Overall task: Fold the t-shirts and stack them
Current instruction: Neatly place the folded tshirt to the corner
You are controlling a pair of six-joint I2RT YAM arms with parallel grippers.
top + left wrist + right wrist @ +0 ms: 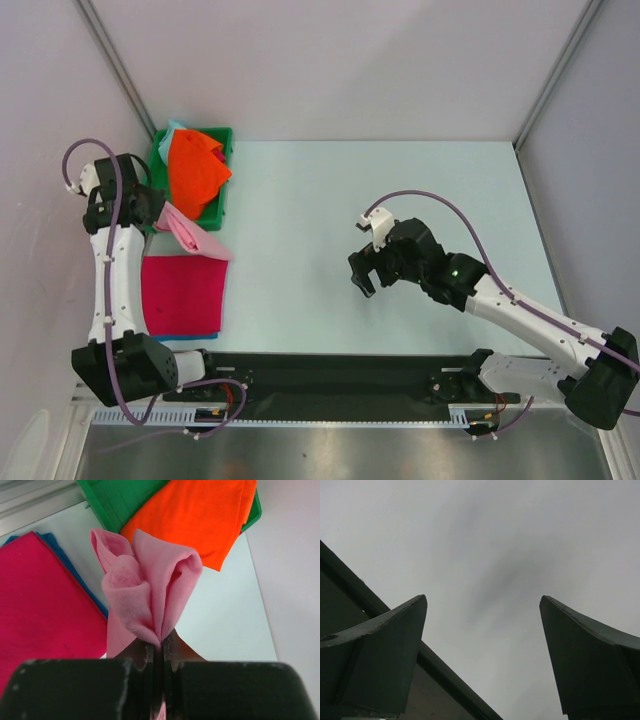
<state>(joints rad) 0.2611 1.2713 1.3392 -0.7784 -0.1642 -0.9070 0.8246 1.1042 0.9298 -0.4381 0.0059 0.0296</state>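
Observation:
My left gripper (161,647) is shut on a bunched pink t-shirt (147,592), holding it up beside the green basket (117,502). In the top view the pink shirt (190,233) hangs between the basket (222,200) and the folded stack. The stack is a magenta folded shirt (183,293) on a blue one (60,555), lying at the table's left. An orange t-shirt (195,172) lies crumpled in the basket and shows in the left wrist view (200,515). My right gripper (365,278) is open and empty over the middle of the table, fingers (385,655) spread wide.
The pale table (400,200) stretches from the basket to the right wall. A teal cloth edge (172,130) peeks out at the basket's back. Grey walls enclose the table on the left, back and right. A black rail (330,385) runs along the near edge.

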